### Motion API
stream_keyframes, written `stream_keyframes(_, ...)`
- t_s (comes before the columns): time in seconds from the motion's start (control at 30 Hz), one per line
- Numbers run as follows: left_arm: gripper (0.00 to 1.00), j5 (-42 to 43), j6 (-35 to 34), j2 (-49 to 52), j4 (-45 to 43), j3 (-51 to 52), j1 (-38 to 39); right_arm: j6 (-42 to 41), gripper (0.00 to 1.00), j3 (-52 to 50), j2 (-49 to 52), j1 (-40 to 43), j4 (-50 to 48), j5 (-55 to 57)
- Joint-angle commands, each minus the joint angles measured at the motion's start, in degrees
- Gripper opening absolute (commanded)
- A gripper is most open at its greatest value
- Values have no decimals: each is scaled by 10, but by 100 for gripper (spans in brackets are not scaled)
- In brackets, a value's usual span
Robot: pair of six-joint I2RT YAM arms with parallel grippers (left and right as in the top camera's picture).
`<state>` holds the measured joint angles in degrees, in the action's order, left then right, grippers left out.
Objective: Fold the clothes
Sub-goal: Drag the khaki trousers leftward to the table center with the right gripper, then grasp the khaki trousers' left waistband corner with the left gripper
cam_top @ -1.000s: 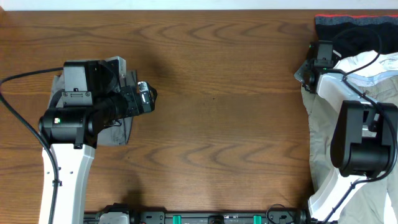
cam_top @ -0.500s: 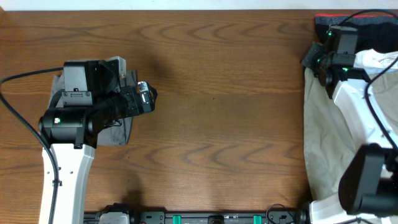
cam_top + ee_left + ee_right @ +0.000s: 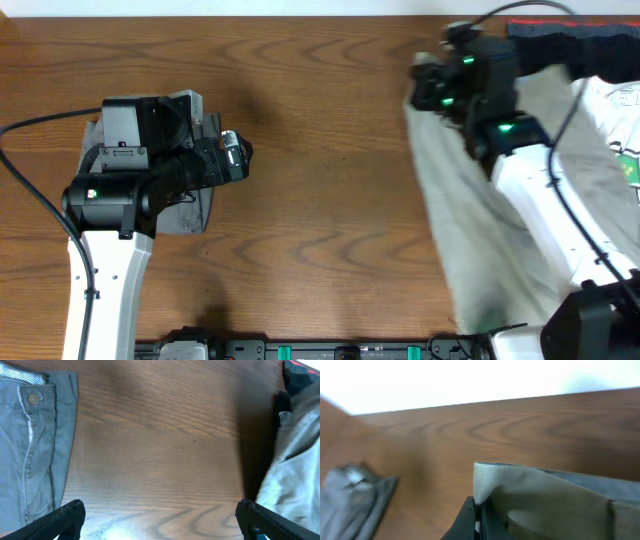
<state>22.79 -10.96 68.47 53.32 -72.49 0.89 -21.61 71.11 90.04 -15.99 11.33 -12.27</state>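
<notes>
We see the left arm [image 3: 105, 235] rising from the near-left edge of the table [image 3: 330, 200] and bending toward the middle, its wrist over the folded grey shorts [image 3: 195, 215]. The left gripper [image 3: 238, 156] points right. In its wrist view the 2 fingers [image 3: 67, 517] stand wide apart with nothing between them. The grey shorts lie flat at the left of that view, button and fly showing, clear of the fingertips.

The right arm [image 3: 540, 200] reaches from the near-right corner diagonally toward the far side, stretched long. The right gripper [image 3: 422, 88] is clamped tight on a folded edge of the khaki shorts [image 3: 470, 230], and its wrist view shows the pale cloth pinched between the closed fingers. From the grip the khaki shorts trail back beside and under the arm toward the near-right edge. The white T-shirt [image 3: 615, 120] lies to the right of the arm, and the black red-trimmed garment [image 3: 570, 35] sits at the far-right corner. The grey and khaki shorts are well apart.
</notes>
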Motion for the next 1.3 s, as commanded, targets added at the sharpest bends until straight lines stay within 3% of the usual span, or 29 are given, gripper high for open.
stream_keyframes(0.0, 98, 8, -7, 0, -2, -11, 2, 11, 1, 1, -12, -60, -27, -8)
stream_keyframes(0.4, 98, 5, -7, 0, -3, -11, 2, 11, 3, 1, 96, -201, -111, 12)
stream_keyframes(0.43, 98, 5, -7, 0, -3, -11, 2, 14, 8, 1, 101, -208, -113, 10)
stream_keyframes(0.53, 98, 5, -2, 0, -3, -11, 2, 68, 55, 1, 98, -219, -108, 5)
stream_keyframes(0.67, 98, 5, 2, 0, -5, -7, 2, 80, 65, 1, 61, -193, -81, 57)
stream_keyframes(0.7, 98, 6, 2, 2, -5, -5, 2, 79, 65, 1, 46, -179, -66, 76)
stream_keyframes(0.83, 99, 6, 16, 24, -8, -4, 6, 36, 26, 1, 7, -99, 5, 120)
stream_keyframes(0.9, 89, 6, 35, 47, -15, -4, 20, -4, 15, 1, 7, -55, 46, 118)
stream_keyframes(1.1, 54, 5, 68, 155, -65, -4, 94, -57, 6, 1, 24, 36, 155, 118)
stream_keyframes(1.27, 10, -29, 79, 269, -153, -4, 147, -56, 6, 1, 28, 66, 184, 103)
